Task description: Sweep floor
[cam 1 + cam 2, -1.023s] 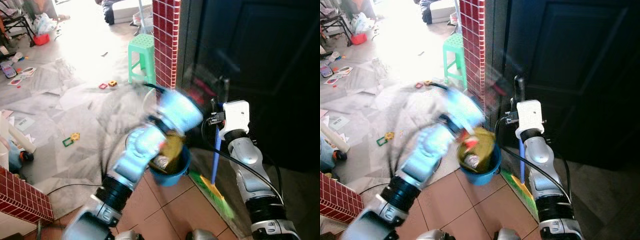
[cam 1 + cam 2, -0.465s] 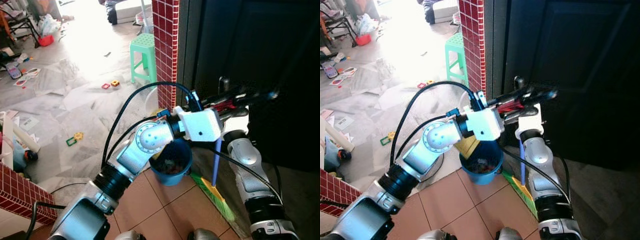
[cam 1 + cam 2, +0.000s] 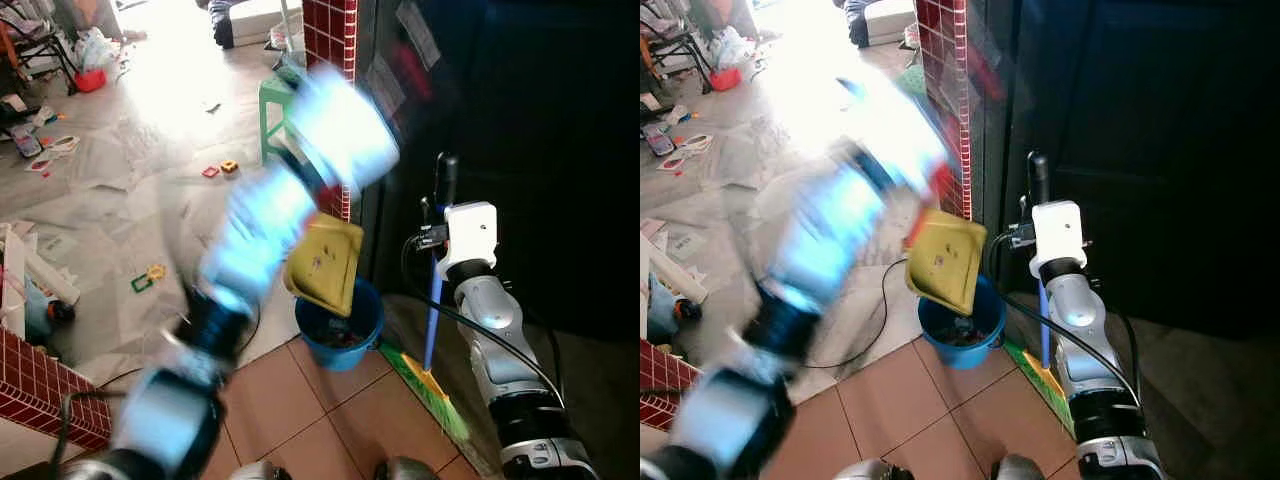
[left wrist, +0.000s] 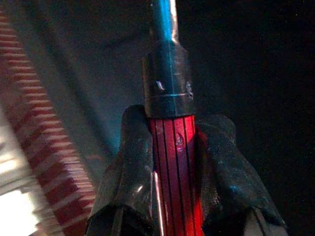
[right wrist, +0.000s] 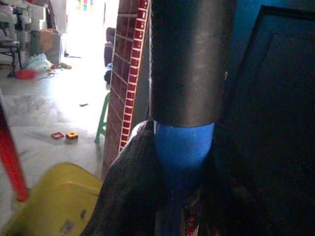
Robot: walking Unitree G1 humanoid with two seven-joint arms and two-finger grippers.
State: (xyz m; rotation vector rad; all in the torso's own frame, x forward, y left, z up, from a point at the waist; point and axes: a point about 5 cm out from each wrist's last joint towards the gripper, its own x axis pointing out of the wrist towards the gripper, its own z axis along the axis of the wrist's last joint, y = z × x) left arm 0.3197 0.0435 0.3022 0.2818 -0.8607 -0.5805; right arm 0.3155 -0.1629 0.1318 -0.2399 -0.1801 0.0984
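1. Dustpan: a yellow plastic dustpan [image 3: 323, 263] hangs tilted above the round blue plastic bucket [image 3: 340, 340], its flat face speckled with dirt (the arm carrying it is badly blurred in the head views).
2. The left tool [image 4: 172, 162] has its two black fingers [image 4: 129, 162] closed tight on the dustpan's red ribbed handle [image 4: 172, 147], which ends in a dark collar and a thinner shaft.
3. The right tool [image 5: 182, 191] is clamped on the blue pole of a broom [image 3: 434, 300], just below the pole's black grip sleeve [image 5: 189, 59]; the fingers press on both sides of it.
4. The broom stands nearly upright beside the dark door [image 3: 1160, 150], its green and yellow bristle head [image 3: 428, 388] resting on the floor just right of the bucket.
5. The bucket sits on terracotta floor tiles [image 3: 300, 420] at the foot of a red-tiled pillar [image 3: 330, 40], with dark scraps inside it.
6. Beyond, a mint-green plastic stool [image 3: 270, 110] stands on a pale marble floor [image 3: 120, 200] strewn with small toys and paper.
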